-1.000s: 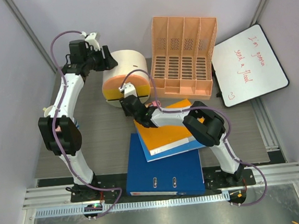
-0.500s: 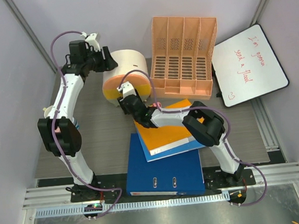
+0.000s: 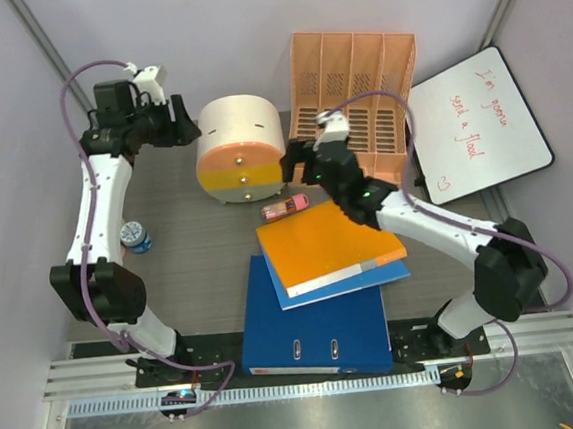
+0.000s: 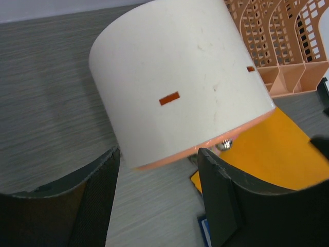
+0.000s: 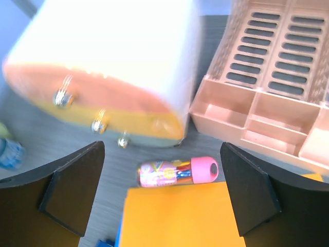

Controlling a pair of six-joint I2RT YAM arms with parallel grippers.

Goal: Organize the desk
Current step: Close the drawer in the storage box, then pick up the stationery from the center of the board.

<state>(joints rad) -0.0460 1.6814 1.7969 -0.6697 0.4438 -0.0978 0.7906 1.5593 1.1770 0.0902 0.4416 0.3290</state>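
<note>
The desk [image 3: 191, 268] is a dark grey wood-grain top. A cream drawer unit [image 3: 241, 148] with orange and yellow drawer fronts stands at its back. My left gripper [image 3: 182, 124] hovers just left of that unit, open and empty; in the left wrist view the drawer unit [image 4: 180, 77] fills the space ahead of the left gripper [image 4: 159, 154]. My right gripper [image 3: 298, 163] hangs open over the gap between the unit and the orange folder [image 3: 329, 243]. A pink pen tube [image 5: 177, 171] lies on the desk under the right gripper [image 5: 163, 149], untouched.
A peach file organizer [image 3: 358, 108] stands at the back right, with a whiteboard [image 3: 479, 122] beside it. The orange folder rests on a blue folder and a blue ring binder [image 3: 316, 327] near the front. A small blue-capped bottle [image 3: 135, 236] sits at the left.
My right arm pulled back to the right from the drawer front and its jaws opened wide. The pink tube now lies on the desk. My left gripper shifted left, off the drawer unit.
</note>
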